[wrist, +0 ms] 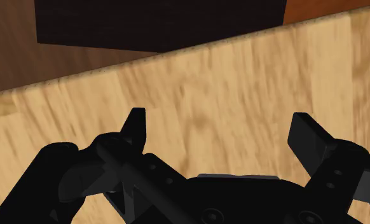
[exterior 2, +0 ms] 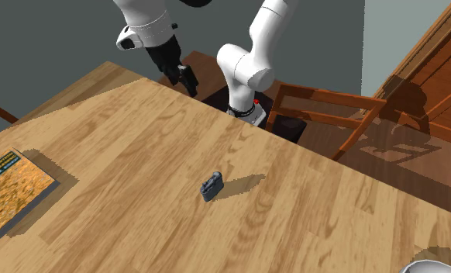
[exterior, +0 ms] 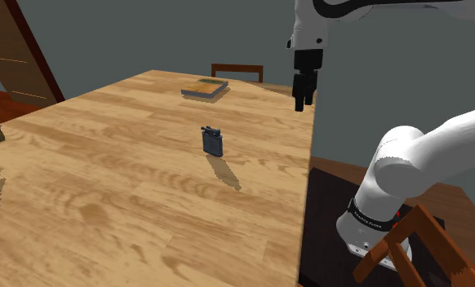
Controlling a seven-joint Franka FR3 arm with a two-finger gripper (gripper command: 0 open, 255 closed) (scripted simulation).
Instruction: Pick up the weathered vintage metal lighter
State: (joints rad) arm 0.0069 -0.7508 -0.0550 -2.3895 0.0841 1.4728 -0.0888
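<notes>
A wooden table [exterior: 105, 196] of pale, grainy planks takes up most of the shoulder view. A flat book [exterior: 205, 88] with a yellowish-brown cover lies near its far end, and the top rail of a brown chair [exterior: 237, 72] shows just behind that edge. A grey wall [exterior: 146, 33] stands beyond. Another wooden chair [exterior 2: 332, 98] stands beside the table on a reddish-brown floor [exterior 2: 406, 177].

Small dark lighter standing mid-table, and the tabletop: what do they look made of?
The small blue-grey lighter has a dull, matte dark surface. It could be metal, but no shine or wear shows to confirm that. The light tabletop looks like wood, with plank seams, flowing grain and a low-gloss finish.
</notes>
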